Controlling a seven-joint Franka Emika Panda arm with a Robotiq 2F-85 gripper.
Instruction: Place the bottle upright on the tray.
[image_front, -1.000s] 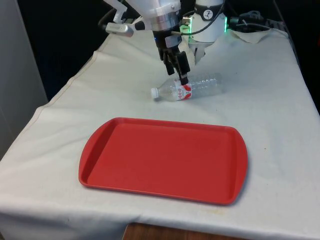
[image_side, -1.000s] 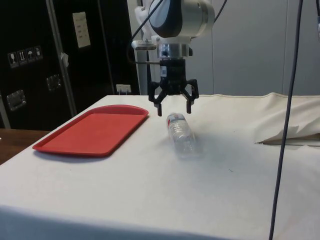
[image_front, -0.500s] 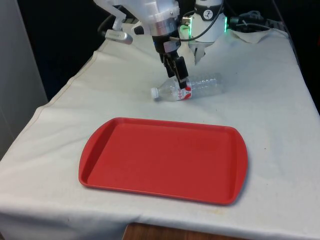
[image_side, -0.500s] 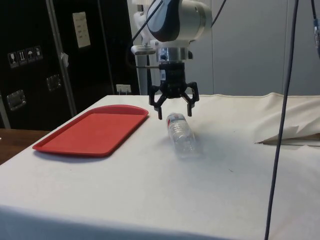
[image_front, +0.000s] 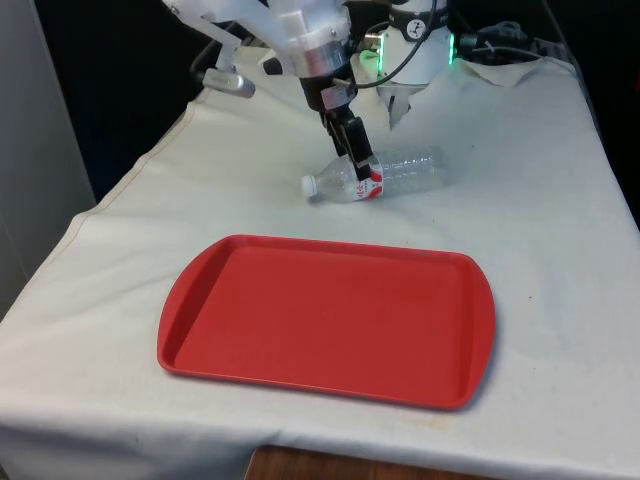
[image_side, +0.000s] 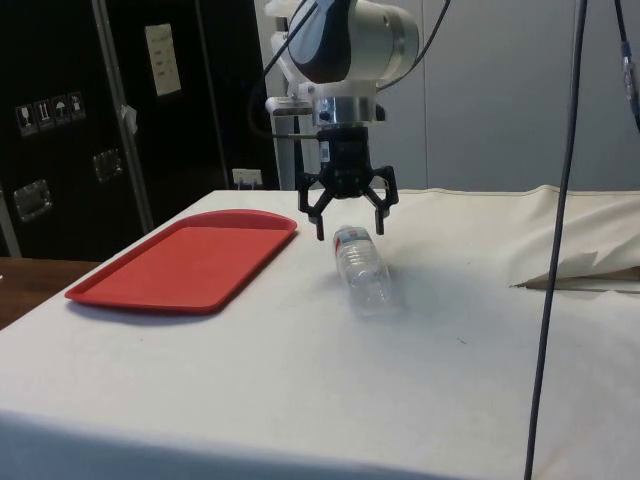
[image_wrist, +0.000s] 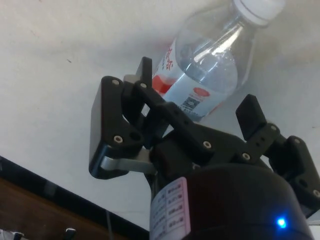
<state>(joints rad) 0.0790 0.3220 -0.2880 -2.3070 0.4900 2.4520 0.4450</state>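
Note:
A clear plastic bottle (image_front: 385, 173) with a white cap (image_front: 310, 185) and a red-and-white label lies on its side on the white cloth, beyond the far edge of the red tray (image_front: 330, 320). My gripper (image_front: 358, 158) hangs open just above the label end of the bottle. In the side view the gripper (image_side: 349, 233) straddles the bottle (image_side: 362, 270) from above, with one finger on each side and neither touching it. The tray (image_side: 180, 262) lies flat with nothing on it. In the wrist view the bottle (image_wrist: 210, 70) lies between the spread fingers (image_wrist: 145, 75).
The cloth (image_side: 580, 268) is rumpled into a fold past the bottle in the side view. A dark cable (image_side: 555, 250) hangs down in front of it. The table's edge (image_front: 130, 180) runs along the front view's left.
The wrist has leaned toward the front view's left and sunk slightly. The open fingers have stayed over the bottle. The bottle and tray have not moved.

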